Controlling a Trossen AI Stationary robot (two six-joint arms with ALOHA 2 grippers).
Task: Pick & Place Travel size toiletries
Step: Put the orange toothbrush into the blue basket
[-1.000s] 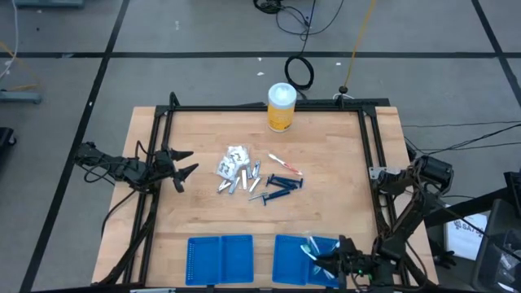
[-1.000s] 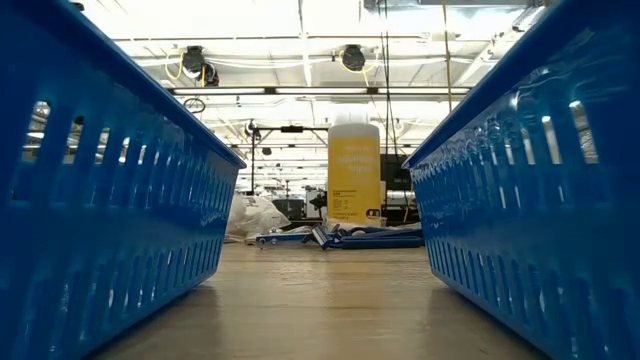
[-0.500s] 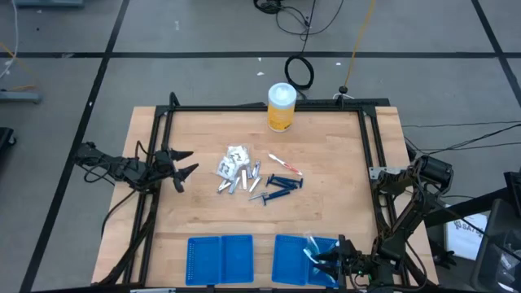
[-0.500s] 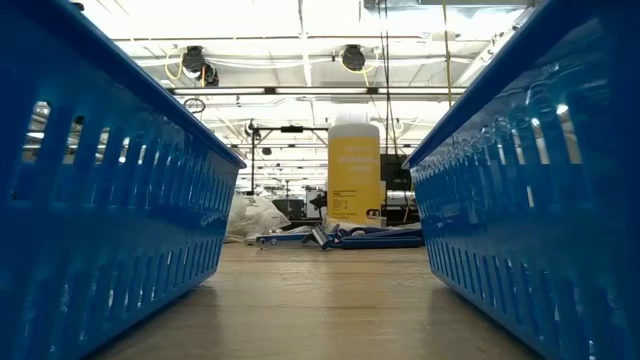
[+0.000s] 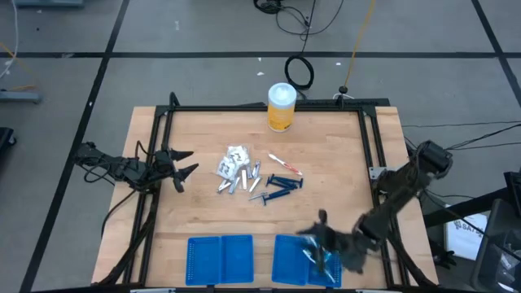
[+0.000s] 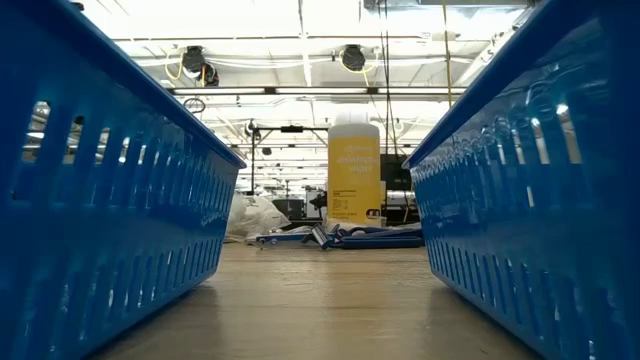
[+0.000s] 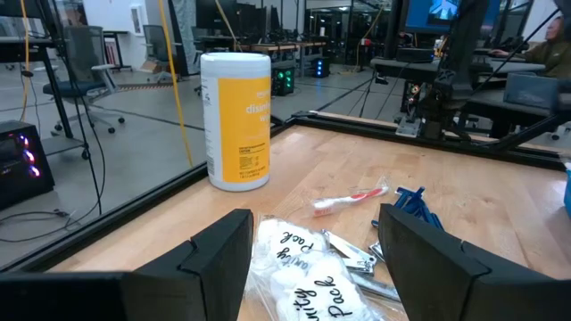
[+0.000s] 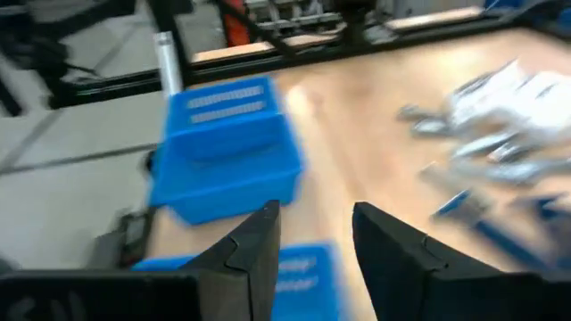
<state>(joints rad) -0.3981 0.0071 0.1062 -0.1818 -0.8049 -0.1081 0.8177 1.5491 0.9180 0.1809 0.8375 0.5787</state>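
The left gripper [image 5: 186, 169] hangs at the table's [image 5: 326, 146] left edge, jaws wide and empty, aimed at the pile; in its wrist view the white packets [image 7: 299, 276] lie just ahead of its fingers [image 7: 219, 254], with a brush [image 7: 350, 198] and blue sticks [image 7: 412, 203] beyond and the yellow canister [image 7: 235, 120] at the far edge. This arm looks to be waiting.

Mid-table, most of the toiletries are not yet moved: packets [image 5: 234, 159], silver tubes [image 5: 242, 181], the brush [image 5: 285, 163] and the sticks [image 5: 278, 185] sit close together in one cluster, well apart from the trays at the near edge.

The left tray [image 5: 220, 260] shows nothing inside. The right tray [image 5: 286, 259] holds a couple of pale wrapped items [image 5: 313, 254], so I judge a couple of pieces delivered.

The right gripper [image 5: 324, 230] is over the right tray's far edge, blurred in motion; its wrist view shows its fingers [image 8: 254, 245] parted a little with nothing between them, facing the left tray [image 8: 227, 143] and the pile.

So the job is barely begun: a couple of items placed, the cluster still to be carried over
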